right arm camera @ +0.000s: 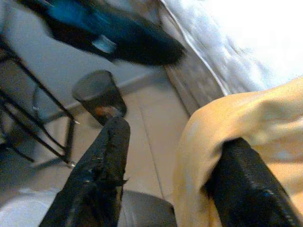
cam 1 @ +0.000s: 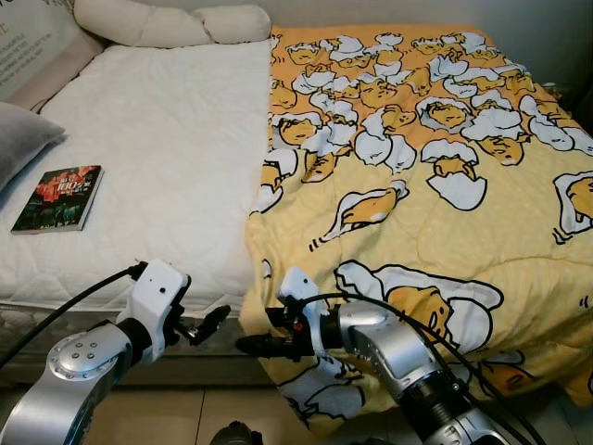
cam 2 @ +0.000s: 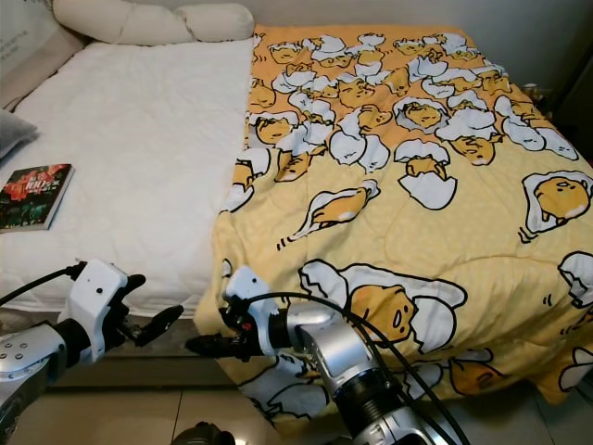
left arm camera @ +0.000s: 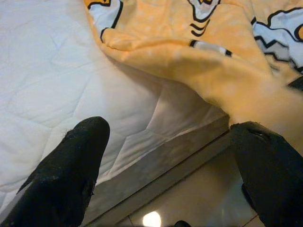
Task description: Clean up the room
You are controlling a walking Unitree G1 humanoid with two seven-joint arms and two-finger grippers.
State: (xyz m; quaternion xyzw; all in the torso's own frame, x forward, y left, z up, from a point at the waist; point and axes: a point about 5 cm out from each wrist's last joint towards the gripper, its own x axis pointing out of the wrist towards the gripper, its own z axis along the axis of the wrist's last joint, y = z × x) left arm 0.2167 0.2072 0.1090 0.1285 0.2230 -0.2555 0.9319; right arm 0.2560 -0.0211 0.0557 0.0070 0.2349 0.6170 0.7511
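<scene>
Right gripper [cam 1: 255, 345] sat low at the foot of the bed, down around 6 o'clock in the head view, its black fingers [right arm camera: 102, 165] spread apart with the hanging edge of the yellow blanket [cam 1: 408, 185] draped between them; the wrist view showed one finger out over the floor and the other tucked under the yellow fold, not clamped on it. Left gripper [cam 1: 208, 324] hovered just beside it at about 7 o'clock, fingers parted and holding nothing, pointed at the bare mattress edge, with the blanket's corner lying between and beyond its fingertips in its wrist view.

That blanket, printed with cartoon eggs, covered the bed [cam 1: 167, 139] from 12 o'clock round to 4 o'clock, and its near corner spilled over the foot of the mattress toward the floor [cam 1: 185, 408]. The white quilted mattress cover lay exposed from 9 to 11 o'clock. On it, out at 9 o'clock, a book [cam 1: 58, 197] with a dark red cover lay flat, well apart from both grippers. A grey pillow [cam 1: 23, 139] poked in at the edge just above the book, and a long cream bolster [cam 1: 167, 23] ran along the head of the bed at 11 o'clock.
</scene>
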